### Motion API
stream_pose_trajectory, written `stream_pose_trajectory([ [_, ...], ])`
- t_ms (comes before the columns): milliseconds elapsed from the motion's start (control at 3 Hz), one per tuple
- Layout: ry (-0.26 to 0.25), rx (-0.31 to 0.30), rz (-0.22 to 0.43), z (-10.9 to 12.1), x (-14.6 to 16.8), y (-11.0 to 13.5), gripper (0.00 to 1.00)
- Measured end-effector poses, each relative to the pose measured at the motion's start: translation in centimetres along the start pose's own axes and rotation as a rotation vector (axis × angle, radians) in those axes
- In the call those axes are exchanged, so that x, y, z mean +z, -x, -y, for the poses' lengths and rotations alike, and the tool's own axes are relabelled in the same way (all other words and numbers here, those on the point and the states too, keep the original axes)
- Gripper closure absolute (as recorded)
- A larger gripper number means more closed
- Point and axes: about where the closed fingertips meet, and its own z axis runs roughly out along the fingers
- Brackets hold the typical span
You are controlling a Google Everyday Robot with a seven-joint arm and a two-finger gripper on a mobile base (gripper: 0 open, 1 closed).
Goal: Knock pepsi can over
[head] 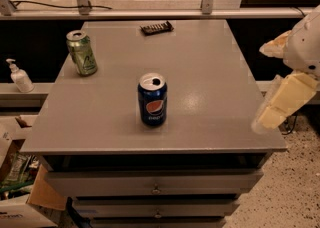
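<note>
The pepsi can (152, 99) stands upright near the middle of the grey table (210, 72), a little toward the front edge. It is dark blue with the round logo facing me and an opened silver top. My gripper (277, 104) shows at the right edge of the view as cream and white parts. It hangs beside the table's right front corner, well to the right of the can and not touching it.
A green can (82, 53) stands upright at the table's left rear. A dark flat bar (156, 27) lies at the back edge. A white pump bottle (19, 76) sits on a ledge to the left. Drawers (155, 184) lie below the tabletop, and cardboard boxes (20, 197) at lower left.
</note>
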Motion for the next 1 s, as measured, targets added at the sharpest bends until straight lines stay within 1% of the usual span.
stream_pose_trajectory([
  [333,0.063,0.035,0.157,-2.4,3.0,2.1,0.00],
  [667,0.137,0.035,0.324,-4.2,6.2,5.0,0.00],
  [1000,0.149,0.032,0.364,-4.7,5.9,6.2,0.00],
])
